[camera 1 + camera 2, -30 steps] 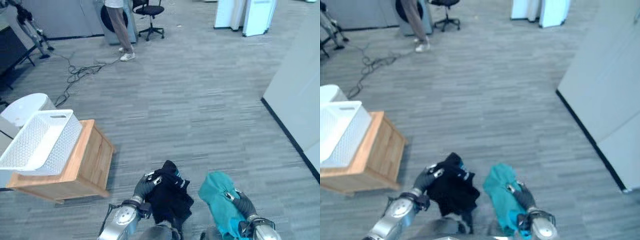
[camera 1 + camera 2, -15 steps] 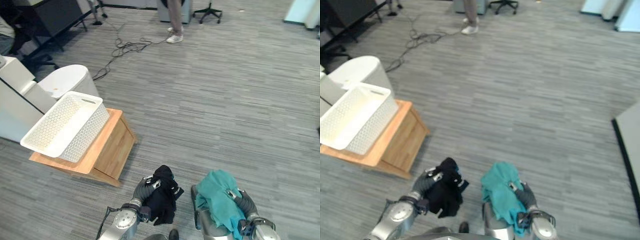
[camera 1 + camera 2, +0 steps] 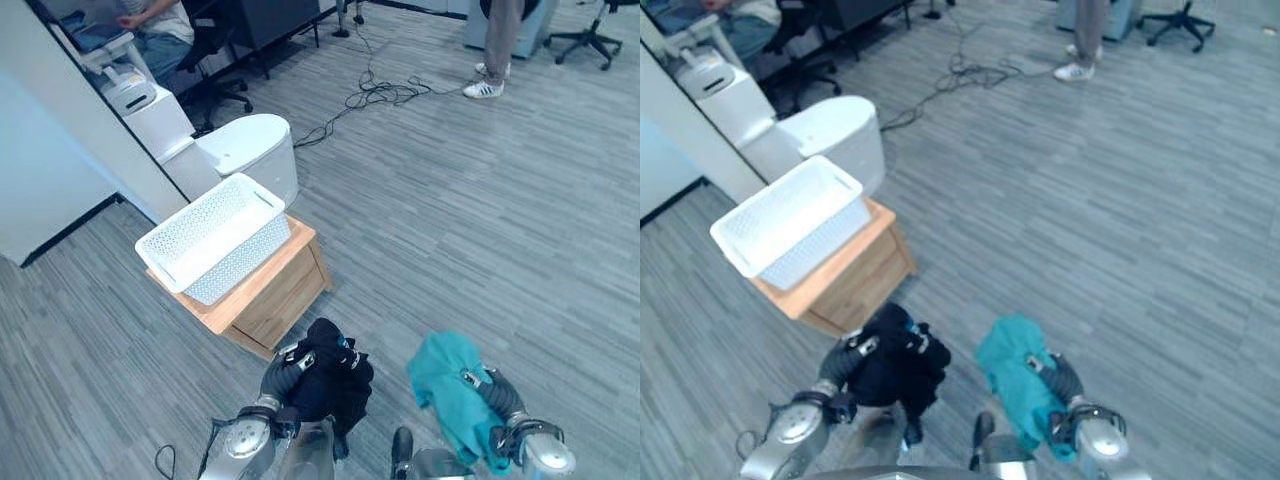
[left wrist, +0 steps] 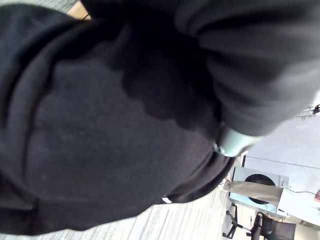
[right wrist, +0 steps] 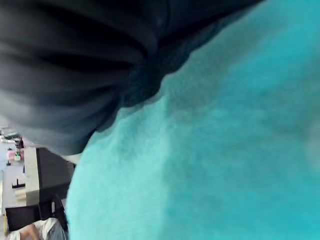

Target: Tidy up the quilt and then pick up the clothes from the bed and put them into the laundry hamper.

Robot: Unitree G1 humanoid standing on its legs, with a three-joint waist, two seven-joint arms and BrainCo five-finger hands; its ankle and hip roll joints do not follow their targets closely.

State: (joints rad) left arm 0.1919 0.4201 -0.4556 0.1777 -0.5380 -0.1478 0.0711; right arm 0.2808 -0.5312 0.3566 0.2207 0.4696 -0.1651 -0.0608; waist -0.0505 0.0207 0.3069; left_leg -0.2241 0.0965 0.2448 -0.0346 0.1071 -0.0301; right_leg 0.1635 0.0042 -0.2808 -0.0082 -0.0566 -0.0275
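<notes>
My left hand (image 3: 281, 371) is shut on a bunched black garment (image 3: 331, 379), which hangs low in front of me and covers the left wrist view (image 4: 120, 130). My right hand (image 3: 493, 390) is shut on a teal garment (image 3: 452, 392), seen up close in the right wrist view (image 5: 215, 150). The white perforated laundry hamper (image 3: 214, 238) stands on a low wooden cabinet (image 3: 272, 295), ahead of me and to the left of both hands. It looks empty.
A white rounded bin (image 3: 248, 152) stands behind the cabinet, with a white partition wall (image 3: 70, 140) to the left. A person sits at a desk (image 3: 150, 20) at the far left. Another person's legs (image 3: 497, 40) and loose cables (image 3: 375, 92) are on the grey floor far ahead.
The whole picture has swung: the hamper and cabinet now sit closer to the middle and the partition wall has come into sight. Both hands keep hold of their garments.
</notes>
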